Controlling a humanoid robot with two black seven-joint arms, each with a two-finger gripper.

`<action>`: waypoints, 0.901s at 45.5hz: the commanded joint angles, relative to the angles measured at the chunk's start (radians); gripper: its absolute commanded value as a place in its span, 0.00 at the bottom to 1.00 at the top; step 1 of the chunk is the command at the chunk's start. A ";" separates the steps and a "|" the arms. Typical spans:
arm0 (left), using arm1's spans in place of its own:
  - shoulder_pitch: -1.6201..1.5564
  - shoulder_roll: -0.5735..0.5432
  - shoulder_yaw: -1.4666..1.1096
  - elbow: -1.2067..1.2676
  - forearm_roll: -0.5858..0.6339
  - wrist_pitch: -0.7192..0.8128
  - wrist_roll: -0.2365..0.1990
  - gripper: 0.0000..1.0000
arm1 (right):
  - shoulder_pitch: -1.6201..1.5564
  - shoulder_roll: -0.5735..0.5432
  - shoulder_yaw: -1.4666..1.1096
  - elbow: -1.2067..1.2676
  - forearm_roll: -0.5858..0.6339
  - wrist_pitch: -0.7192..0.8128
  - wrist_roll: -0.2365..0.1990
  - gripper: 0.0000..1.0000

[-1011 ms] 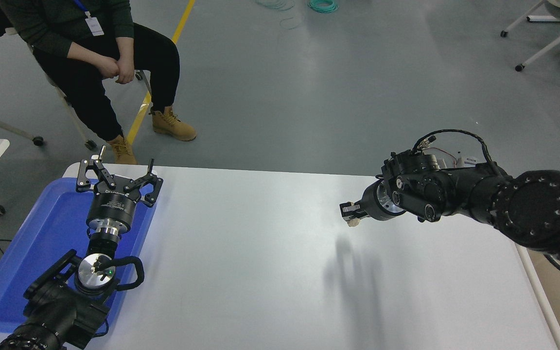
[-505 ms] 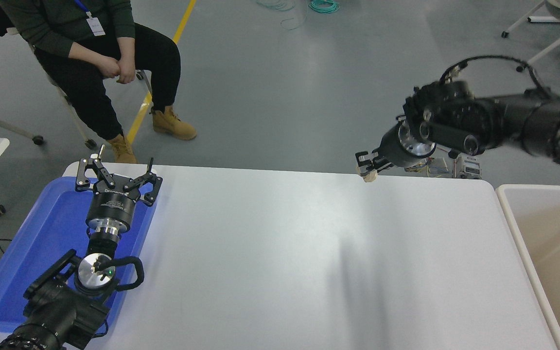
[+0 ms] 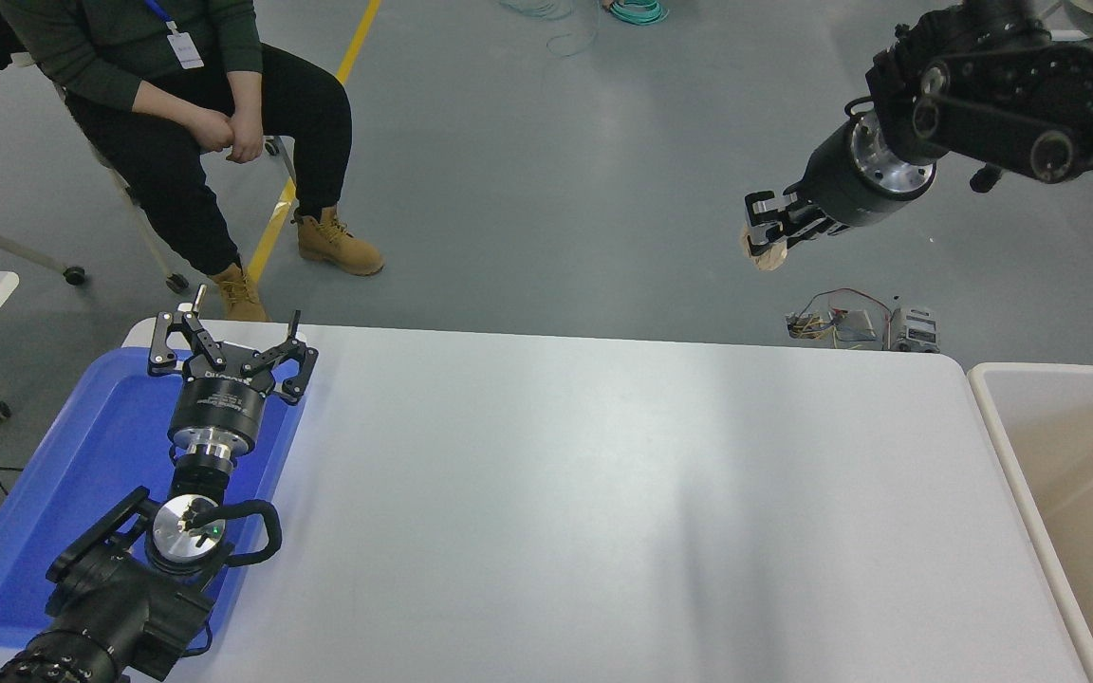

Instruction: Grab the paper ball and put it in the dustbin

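Note:
My right gripper (image 3: 763,232) is raised high at the upper right, past the table's far edge in the picture. It is shut on the tan paper ball (image 3: 764,250), which shows just below its fingertips. The dustbin (image 3: 987,406), with a white rounded rim and beige inside, stands off the table's right end, well below and right of the ball. My left gripper (image 3: 229,334) is parked open over the blue tray at the lower left.
A shallow blue tray (image 3: 82,474) lies on the table's left end under my left arm. A person (image 3: 176,104) sits on a chair beyond the far left corner. A small electronics box with wires (image 3: 855,327) lies on the floor behind the table.
My right arm has lifted up and to the right with the paper ball, from just above the table to high over the floor. The dustbin is no longer partly hidden by that arm. The left arm has not moved.

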 commanded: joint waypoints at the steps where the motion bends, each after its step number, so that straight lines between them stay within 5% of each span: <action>1: 0.000 0.000 0.000 0.000 0.000 0.000 0.000 1.00 | 0.025 -0.020 0.000 0.020 -0.010 0.011 0.000 0.00; 14: 0.000 0.000 0.000 0.000 0.000 0.000 0.000 1.00 | -0.028 -0.028 -0.003 -0.019 -0.079 -0.010 0.000 0.00; 41: 0.000 -0.001 0.000 0.000 0.000 0.000 0.000 1.00 | -0.390 -0.194 -0.110 -0.487 -0.148 -0.196 0.000 0.00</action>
